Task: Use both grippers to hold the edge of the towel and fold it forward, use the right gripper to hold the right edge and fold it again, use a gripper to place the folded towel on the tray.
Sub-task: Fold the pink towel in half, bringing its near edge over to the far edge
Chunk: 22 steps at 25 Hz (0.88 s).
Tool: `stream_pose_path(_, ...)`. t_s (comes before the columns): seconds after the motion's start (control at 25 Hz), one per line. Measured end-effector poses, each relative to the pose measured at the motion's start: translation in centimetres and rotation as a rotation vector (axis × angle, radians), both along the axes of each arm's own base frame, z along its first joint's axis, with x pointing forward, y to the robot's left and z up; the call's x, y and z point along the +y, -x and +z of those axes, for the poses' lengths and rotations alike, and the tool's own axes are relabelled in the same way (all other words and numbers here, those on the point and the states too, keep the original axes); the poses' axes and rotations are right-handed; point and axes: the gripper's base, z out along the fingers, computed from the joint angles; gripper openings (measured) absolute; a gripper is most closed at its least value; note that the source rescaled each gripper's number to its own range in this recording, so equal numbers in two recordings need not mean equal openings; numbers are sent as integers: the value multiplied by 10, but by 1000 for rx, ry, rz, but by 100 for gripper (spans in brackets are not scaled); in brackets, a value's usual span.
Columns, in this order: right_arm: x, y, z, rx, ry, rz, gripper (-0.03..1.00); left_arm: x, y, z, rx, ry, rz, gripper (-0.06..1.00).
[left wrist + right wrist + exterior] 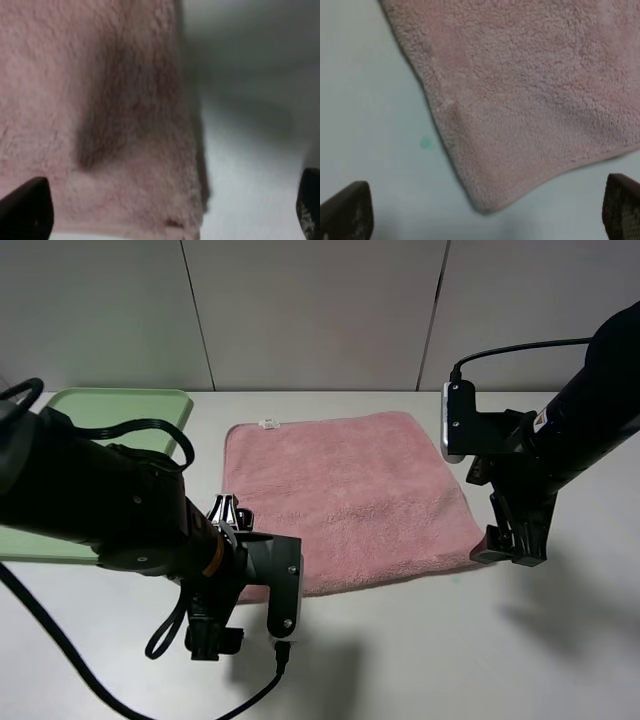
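Grey panelled wall [320,310] backs a pale tabletop [430,660], where the pink fluffy terry towel [340,495] lies flat, with the pale green plastic tray [110,405] near its left side. Left tool [165,212] and right tool [485,210] gape wide over the near corners. Each should straddle the hem squarely before pinching.

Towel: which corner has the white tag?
The far-left corner, the one nearest the green tray. A small white tag sits on its far edge; no tag shows at the other three corners.
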Motion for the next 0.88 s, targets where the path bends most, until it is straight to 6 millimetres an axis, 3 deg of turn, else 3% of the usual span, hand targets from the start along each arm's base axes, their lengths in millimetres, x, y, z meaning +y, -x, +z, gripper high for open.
stream_pose_path(0.68, 4, 1, 0, 9, -55, -33, 100, -6, -4, -7, -10, 3, -45, 91)
stream_pose_path(0.88, 2, 10, -13, 15, -54, 16, 100, -6, -4, -6, -10, 4, -45, 91)
